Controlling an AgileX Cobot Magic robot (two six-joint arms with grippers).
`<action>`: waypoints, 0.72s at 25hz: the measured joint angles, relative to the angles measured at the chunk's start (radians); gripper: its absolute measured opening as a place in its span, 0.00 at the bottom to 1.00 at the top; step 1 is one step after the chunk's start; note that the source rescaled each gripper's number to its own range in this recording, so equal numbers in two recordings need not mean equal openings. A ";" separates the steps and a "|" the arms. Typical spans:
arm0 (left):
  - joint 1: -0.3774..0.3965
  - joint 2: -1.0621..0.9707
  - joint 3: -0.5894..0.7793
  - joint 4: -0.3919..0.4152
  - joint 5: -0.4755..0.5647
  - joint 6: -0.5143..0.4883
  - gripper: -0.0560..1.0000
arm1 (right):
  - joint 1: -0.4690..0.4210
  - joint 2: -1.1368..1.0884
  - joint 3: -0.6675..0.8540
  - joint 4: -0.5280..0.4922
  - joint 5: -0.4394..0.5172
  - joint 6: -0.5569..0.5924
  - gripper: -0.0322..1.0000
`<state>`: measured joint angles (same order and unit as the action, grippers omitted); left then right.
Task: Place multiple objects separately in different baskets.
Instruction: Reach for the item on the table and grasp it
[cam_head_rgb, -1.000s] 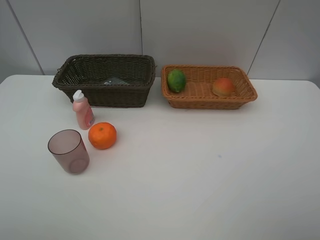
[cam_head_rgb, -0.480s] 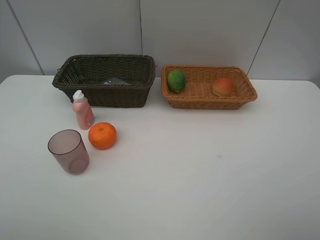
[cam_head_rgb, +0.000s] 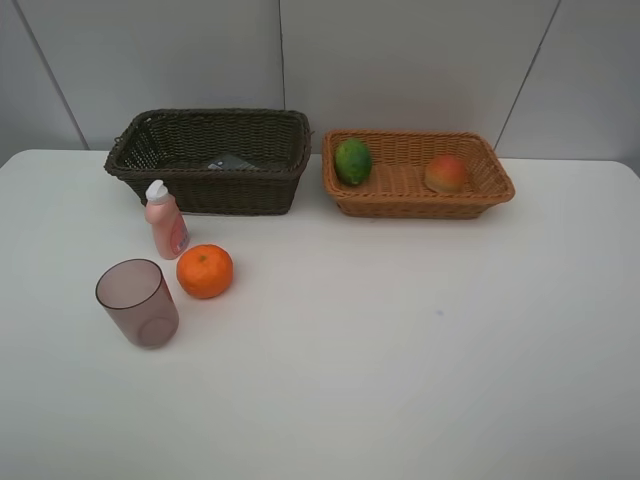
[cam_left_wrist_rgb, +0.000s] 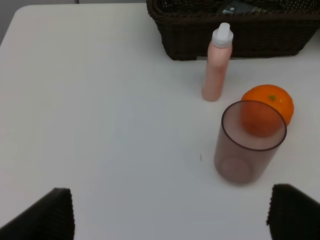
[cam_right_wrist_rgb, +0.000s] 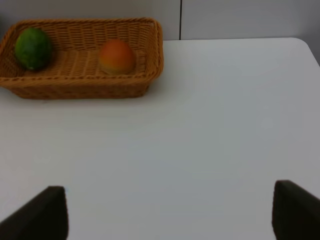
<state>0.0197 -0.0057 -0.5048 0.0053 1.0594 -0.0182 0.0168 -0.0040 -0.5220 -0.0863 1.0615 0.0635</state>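
Left wrist view: left gripper (cam_left_wrist_rgb: 175, 220) is gaping toward the mauve cup (cam_left_wrist_rgb: 248, 142), tabletop's (cam_head_rgb: 400, 350) eight o'clock, likely lining up; right gripper (cam_right_wrist_rgb: 170, 215) is waiting, jaws apart.

Matte black blunt fingertips (cam_left_wrist_rgb: 50, 217) on the left gripper (cam_left_wrist_rgb: 170, 215), squared edges, the same dark blocky pair on the right gripper (cam_right_wrist_rgb: 167, 215), slightly blurred

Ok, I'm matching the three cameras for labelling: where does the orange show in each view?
Exterior high: the orange lies on the table, left side, just right of the cup.
Left wrist: the orange sits behind the cup, partly seen through it.
Right wrist: not in it.
Shared landmark: the pink bottle, standing by the orange in both those views.
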 joint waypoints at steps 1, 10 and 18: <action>0.000 0.000 0.000 0.000 0.000 0.000 1.00 | 0.000 0.000 0.000 0.000 0.000 0.000 0.89; 0.000 0.000 0.000 0.000 0.000 0.000 1.00 | 0.000 0.000 0.000 0.000 0.000 0.000 0.89; 0.000 0.000 0.000 0.000 0.000 0.000 1.00 | 0.000 0.000 0.000 0.000 0.000 0.004 0.89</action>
<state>0.0197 -0.0057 -0.5048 0.0053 1.0594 -0.0182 0.0168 -0.0040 -0.5220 -0.0863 1.0615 0.0675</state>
